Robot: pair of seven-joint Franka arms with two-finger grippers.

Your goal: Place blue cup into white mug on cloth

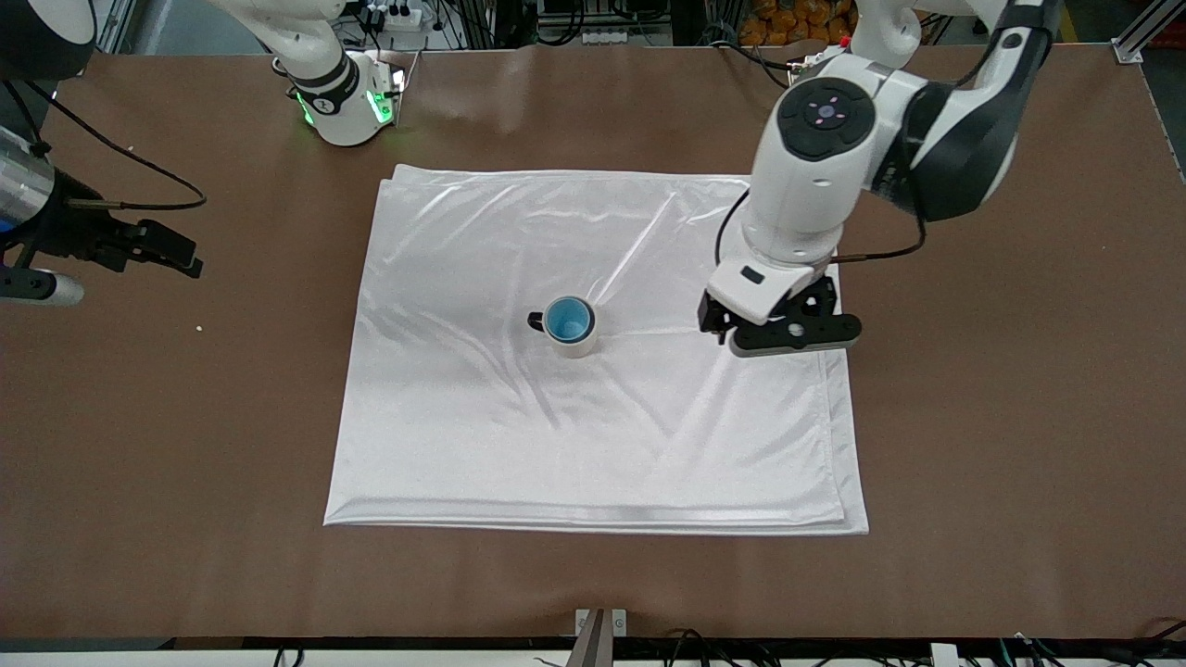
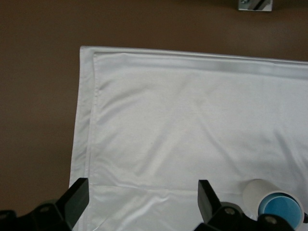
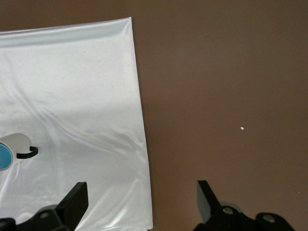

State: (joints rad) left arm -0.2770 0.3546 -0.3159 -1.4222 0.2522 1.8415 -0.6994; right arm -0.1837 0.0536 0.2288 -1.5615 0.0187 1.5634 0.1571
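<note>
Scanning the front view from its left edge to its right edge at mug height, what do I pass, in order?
Right gripper, open over the bare table → edge of the cloth → white mug with the blue cup inside it → left gripper, open, above the cloth's edge at the left arm's end.

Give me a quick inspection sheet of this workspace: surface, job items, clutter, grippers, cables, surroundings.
Surface: brown table, bare around the cloth.
Job's things: blue cup sits inside white mug, upright mid-cloth; cloth wrinkled, flat.
Clutter: small white speck toward the right arm's end.
Grippers: left gripper open, empty, over the cloth edge beside the mug; right gripper open, empty, waiting over bare table.
Cables: black cable trails from the right arm.
Surroundings: power strip and wiring past the table edge.
</note>
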